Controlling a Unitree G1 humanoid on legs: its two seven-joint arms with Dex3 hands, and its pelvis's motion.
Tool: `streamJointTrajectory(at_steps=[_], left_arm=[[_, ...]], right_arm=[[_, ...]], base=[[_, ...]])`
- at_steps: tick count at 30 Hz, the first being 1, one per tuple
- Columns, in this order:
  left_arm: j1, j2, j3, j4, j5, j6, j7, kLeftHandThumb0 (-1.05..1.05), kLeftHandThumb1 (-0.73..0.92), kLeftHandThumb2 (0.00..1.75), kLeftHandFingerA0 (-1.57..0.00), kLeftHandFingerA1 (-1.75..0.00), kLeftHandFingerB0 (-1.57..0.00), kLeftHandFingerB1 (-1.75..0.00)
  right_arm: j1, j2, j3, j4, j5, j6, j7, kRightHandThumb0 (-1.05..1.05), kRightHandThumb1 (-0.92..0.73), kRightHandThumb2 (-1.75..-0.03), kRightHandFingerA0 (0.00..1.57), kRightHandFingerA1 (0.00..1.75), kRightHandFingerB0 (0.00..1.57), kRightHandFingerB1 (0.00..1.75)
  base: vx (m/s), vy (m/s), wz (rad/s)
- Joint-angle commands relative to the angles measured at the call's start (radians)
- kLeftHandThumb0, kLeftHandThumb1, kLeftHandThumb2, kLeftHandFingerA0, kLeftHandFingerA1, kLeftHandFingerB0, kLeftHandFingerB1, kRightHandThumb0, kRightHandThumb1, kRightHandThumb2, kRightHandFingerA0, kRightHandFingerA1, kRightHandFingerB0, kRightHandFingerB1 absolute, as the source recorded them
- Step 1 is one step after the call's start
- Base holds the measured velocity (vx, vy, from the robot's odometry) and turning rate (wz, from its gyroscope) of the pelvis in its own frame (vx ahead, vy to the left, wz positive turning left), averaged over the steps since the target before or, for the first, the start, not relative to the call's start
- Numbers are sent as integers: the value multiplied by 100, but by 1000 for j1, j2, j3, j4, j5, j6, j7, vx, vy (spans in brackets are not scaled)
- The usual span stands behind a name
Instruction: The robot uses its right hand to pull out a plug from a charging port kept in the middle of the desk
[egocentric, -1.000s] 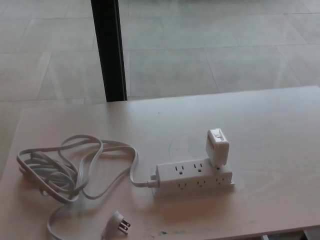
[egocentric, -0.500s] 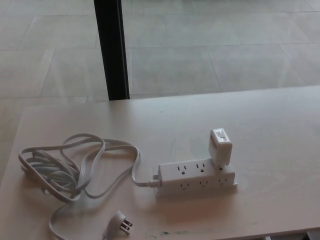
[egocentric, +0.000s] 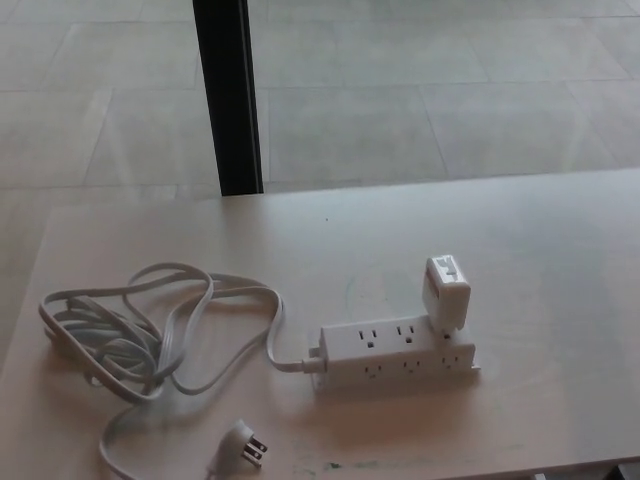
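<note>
Plug adapter (egocentric: 445, 293), a white cube-shaped block, stands seated in the right end of the white power strip (egocentric: 397, 353), leaning a little toward the far side of the desk; its prongs are hidden inside the socket, and a small marking on its top face is too small to read. Along the strip two rows of empty outlets show, one on the top face and one on the near face, while its far side is turned away from the camera. It lies near the middle of the pale wooden desk (egocentric: 540, 240), whose near edge is cut off by the bottom of the picture, and a dark bit of something at the lower right corner cannot be made out. From the strip's left end a white cord (egocentric: 150, 330) runs off into a loose tangle of loops on the left of the desk, ending in a cord plug (egocentric: 243, 446) with bare prongs lying close to the near edge. Beyond the desk a black post (egocentric: 228, 95) rises out of the top of the frame against a tiled floor (egocentric: 420, 100). Neither robot hand shows anywhere, so nothing can be said of their fingers.
</note>
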Motion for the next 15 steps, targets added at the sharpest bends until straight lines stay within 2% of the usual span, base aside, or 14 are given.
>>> streamJointTrajectory(at_steps=[1, 2, 3, 5, 6, 7, 8, 9, 11, 12, 13, 14, 15], left_arm=[[4, 33, -12, -4, -8, -16, -22, -89, 32, 54, -100, -71, -101, -54], [3, 31, -11, -7, -14, -15, -29, -89, 32, 54, -99, -71, -100, -55], [3, 30, -10, -11, -18, -11, -31, -87, 31, 55, -99, -71, -101, -56], [3, 31, -11, -14, -21, -11, -35, -88, 31, 55, -99, -71, -102, -55], [5, 30, -9, -21, -25, -5, -34, -88, 30, 59, -100, -70, -103, -56], [7, 30, -10, -26, -26, -5, -42, -90, 30, 58, -99, -70, -102, -56], [9, 29, -11, -30, -26, -7, -42, -90, 30, 59, -99, -70, -103, -55], [6, 29, -11, -25, -25, -8, -39, -88, 30, 58, -100, -70, -103, -56], [4, 31, -12, -22, -26, -5, -39, -88, 29, 61, -100, -70, -103, -55], [3, 32, -13, -20, -26, -4, -39, -87, 31, 56, -100, -70, -102, -56], [1, 31, -7, -17, -33, -5, -43, -84, 33, 52, -98, -72, -99, -56], [-3, 31, -3, -13, -37, 1, -39, -85, 26, 63, -101, -69, -103, -55], [-2, 31, -7, -12, -32, -4, -37, -87, 33, 52, -102, -72, -101, -56]], right_arm=[[-35, 14, 116, -16, -88, 21, 124, -72, -48, -60, 86, 76, 56, 43], [-40, 13, 134, -1, -91, -13, 142, -71, -44, -86, 81, 77, 50, 54], [-49, 18, 159, 4, -110, -1, 141, -70, -47, -60, 88, 72, 58, 43], [-55, 26, 181, 6, -124, 13, 145, -69, -43, -64, 92, 78, 56, 45], [-73, 27, 235, 2, -159, 37, 178, -67, -52, -57, 89, 83, 54, 39], [-75, 29, 251, 8, -165, 16, 188, -67, -39, -79, 87, 90, 47, 51], [-82, 33, 268, 2, -172, 35, 200, -66, -37, -78, 87, 96, 47, 50], [-91, 37, 289, 9, -182, 33, 218, -66, -46, -55, 90, 105, 51, 39], [-101, 43, 310, 14, -195, 42, 233, -69, -47, -55, 92, 106, 50, 38], [-107, 48, 322, 18, -210, 45, 231, -70, -46, -55, 93, 115, 50, 37], [-107, 55, 327, 20, -220, 41, 225, -73, -36, -79, 97, 115, 43, 47], [-112, 68, 340, 25, -232, 41, 224, -71, -46, -56, 91, 129, 48, 38], [-115, 73, 346, 31, -240, 35, 228, -71, -47, -56, 92, 129, 46, 38]], base=[[0, 0, 0], [0, 0, 0], [0, 0, 0], [0, 0, 0], [0, 0, 0], [0, 0, 0], [0, 0, 0], [0, 0, 0], [0, 0, 0], [0, 0, 0], [0, 0, 0], [0, 0, 0], [0, 0, 0]])
